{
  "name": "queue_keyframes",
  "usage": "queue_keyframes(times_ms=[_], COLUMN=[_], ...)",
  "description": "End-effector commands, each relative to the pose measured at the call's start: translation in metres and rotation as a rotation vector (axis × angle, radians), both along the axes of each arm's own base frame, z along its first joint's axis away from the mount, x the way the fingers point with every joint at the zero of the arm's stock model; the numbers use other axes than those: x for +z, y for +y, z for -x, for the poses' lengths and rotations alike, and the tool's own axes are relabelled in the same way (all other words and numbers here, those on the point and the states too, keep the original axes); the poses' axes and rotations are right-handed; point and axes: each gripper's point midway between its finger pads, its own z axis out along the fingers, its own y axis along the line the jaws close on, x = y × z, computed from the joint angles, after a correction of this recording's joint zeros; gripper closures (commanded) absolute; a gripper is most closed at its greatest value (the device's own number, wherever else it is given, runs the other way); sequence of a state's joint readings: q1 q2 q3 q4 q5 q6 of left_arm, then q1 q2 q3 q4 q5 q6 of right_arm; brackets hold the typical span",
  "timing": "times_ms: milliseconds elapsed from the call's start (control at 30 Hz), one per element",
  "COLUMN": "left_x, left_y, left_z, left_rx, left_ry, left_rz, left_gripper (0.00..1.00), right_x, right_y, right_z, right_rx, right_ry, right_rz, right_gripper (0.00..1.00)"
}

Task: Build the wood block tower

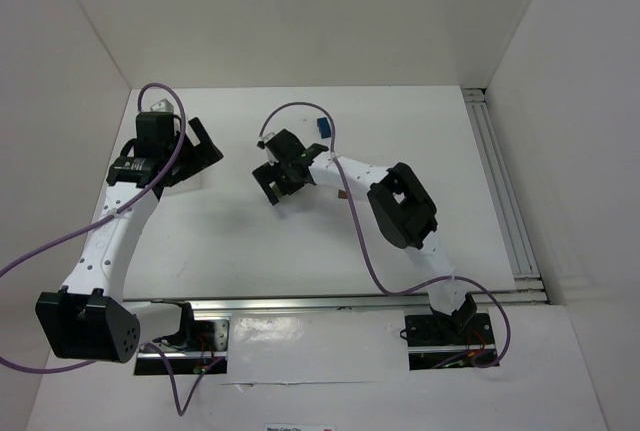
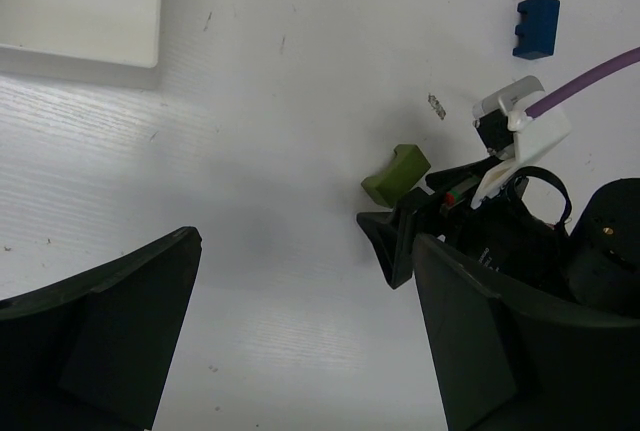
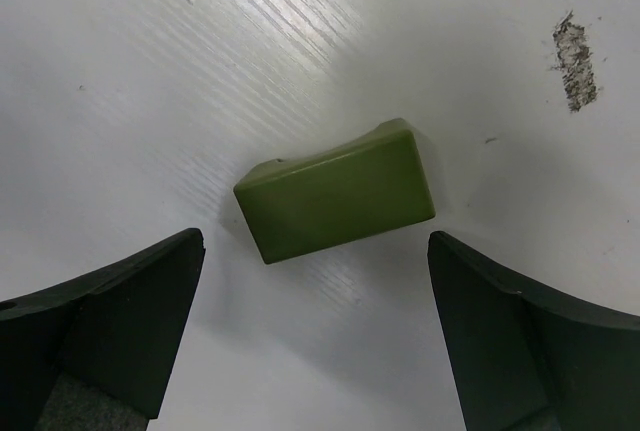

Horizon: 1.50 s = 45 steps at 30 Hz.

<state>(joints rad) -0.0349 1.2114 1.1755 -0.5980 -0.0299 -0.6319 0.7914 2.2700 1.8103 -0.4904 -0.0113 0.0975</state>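
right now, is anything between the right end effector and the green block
Nothing visible. The olive green block lies on the table just ahead of the open right end effector, roughly centred between its two fingers, with only bare surface in the gap.

Left arm [image 1: 108, 241] and right arm [image 1: 352, 171]: white links, black joint housings; purple cable [image 2: 590, 77] along each; black wedge-shaped fingers [image 3: 110, 321].

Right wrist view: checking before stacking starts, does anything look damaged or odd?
Only a dark scuff mark on the white tabletop, up-right of the olive green wooden block, which looks intact.
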Motion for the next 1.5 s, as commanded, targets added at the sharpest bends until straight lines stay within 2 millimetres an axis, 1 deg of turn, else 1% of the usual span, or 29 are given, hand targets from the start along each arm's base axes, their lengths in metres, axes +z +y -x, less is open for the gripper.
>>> queue_keyframes(times_ms=[0, 33, 67, 100, 133, 167, 200, 233, 267, 333, 367, 400, 533, 567, 633, 667, 700, 800, 833, 900, 967, 1067, 1100, 1133, 1200, 1267, 1333, 1400, 1467], left_x=[0.016, 0.014, 0.014, 0.014, 0.014, 0.014, 0.014, 0.014, 0.014, 0.014, 0.014, 0.014, 0.011, 0.011, 0.011, 0.011, 0.011, 0.011, 0.011, 0.011, 0.011, 0.011, 0.011, 0.011, 0.011, 0.011, 0.011, 0.011, 0.011], left_y=[0.004, 0.004, 0.004, 0.004, 0.004, 0.004, 0.004, 0.004, 0.004, 0.004, 0.004, 0.004, 0.006, 0.006, 0.006, 0.006, 0.006, 0.006, 0.006, 0.006, 0.006, 0.006, 0.006, 0.006, 0.006, 0.006, 0.006, 0.006, 0.006], left_z=[0.000, 0.002, 0.002, 0.002, 0.002, 0.002, 0.002, 0.002, 0.002, 0.002, 0.002, 0.002, 0.001, 0.001, 0.001, 0.001, 0.001, 0.001, 0.001, 0.001, 0.001, 0.001, 0.001, 0.001, 0.001, 0.001, 0.001, 0.001, 0.001], left_rx=[0.009, 0.009, 0.009, 0.009, 0.009, 0.009, 0.009, 0.009, 0.009, 0.009, 0.009, 0.009, 0.016, 0.016, 0.016, 0.016, 0.016, 0.016, 0.016, 0.016, 0.016, 0.016, 0.016, 0.016, 0.016, 0.016, 0.016, 0.016, 0.016], left_ry=[-0.057, -0.048, -0.048, -0.048, -0.048, -0.048, -0.048, -0.048, -0.048, -0.048, -0.048, -0.048, -0.039, -0.039, -0.039, -0.039, -0.039, -0.039, -0.039, -0.039, -0.039, -0.039, -0.039, -0.039, -0.039, -0.039, -0.039, -0.039, -0.039], left_rz=[-0.012, -0.013, -0.013, -0.013, -0.013, -0.013, -0.013, -0.013, -0.013, -0.013, -0.013, -0.013, -0.019, -0.019, -0.019, -0.019, -0.019, -0.019, -0.019, -0.019, -0.019, -0.019, -0.019, -0.019, -0.019, -0.019, -0.019, -0.019, -0.019], left_gripper=[0.00, 0.00, 0.00, 0.00, 0.00, 0.00, 0.00, 0.00, 0.00, 0.00, 0.00, 0.00, 0.00, 0.00, 0.00, 0.00, 0.00, 0.00, 0.00, 0.00, 0.00, 0.00, 0.00, 0.00, 0.00, 0.00, 0.00, 0.00, 0.00], right_x=[0.034, 0.038, 0.030, 0.032, 0.030, 0.022, 0.022, 0.019, 0.023, 0.014, 0.016, 0.018, 0.018, 0.022, 0.025, 0.025, 0.026, 0.019, 0.023, 0.022, 0.025, 0.022, 0.029, 0.028, 0.036, 0.028, 0.031, 0.024, 0.024], right_y=[0.013, 0.014, 0.011, 0.010, 0.009, 0.005, 0.005, 0.004, 0.004, 0.000, 0.002, 0.004, 0.008, 0.010, 0.013, 0.013, 0.016, 0.017, 0.018, 0.020, 0.016, 0.013, 0.014, 0.013, 0.012, 0.008, 0.007, 0.004, -0.002], right_z=[-0.006, -0.010, -0.014, -0.017, -0.019, -0.023, -0.027, -0.027, -0.031, -0.029, -0.032, -0.033, -0.033, -0.034, -0.035, -0.035, -0.034, -0.030, -0.031, -0.028, -0.033, -0.029, -0.029, -0.027, -0.025, -0.017, -0.013, -0.005, -0.005], right_rx=[0.024, 0.013, -0.003, 0.008, 0.008, -0.011, -0.007, 0.010, -0.001, 0.021, 0.028, 0.027, 0.046, 0.052, 0.058, 0.058, 0.075, 0.089, 0.087, 0.099, 0.096, 0.083, 0.074, 0.058, 0.038, -0.009, -0.047, -0.105, -0.176], right_ry=[-0.119, -0.130, -0.133, -0.145, -0.150, -0.156, -0.171, -0.170, -0.186, -0.182, -0.196, -0.204, -0.203, -0.213, -0.214, -0.214, -0.216, -0.200, -0.210, -0.201, -0.211, -0.188, -0.192, -0.177, -0.168, -0.114, -0.090, -0.052, -0.034], right_rz=[-0.030, -0.023, 0.005, 0.023, 0.039, 0.072, 0.084, 0.103, 0.105, 0.131, 0.126, 0.117, 0.102, 0.100, 0.087, 0.087, 0.075, 0.066, 0.057, 0.046, 0.044, 0.050, 0.037, 0.034, 0.020, 0.020, 0.004, 0.010, 0.023], right_gripper=[0.00, 0.00, 0.00, 0.00, 0.00, 0.00, 0.00, 0.00, 0.00, 0.00, 0.01, 0.07, 0.08, 0.10, 0.16, 0.17, 0.17, 0.20, 0.24, 0.26, 0.33, 0.35, 0.35, 0.35, 0.36, 0.36, 0.36, 0.37, 0.37])
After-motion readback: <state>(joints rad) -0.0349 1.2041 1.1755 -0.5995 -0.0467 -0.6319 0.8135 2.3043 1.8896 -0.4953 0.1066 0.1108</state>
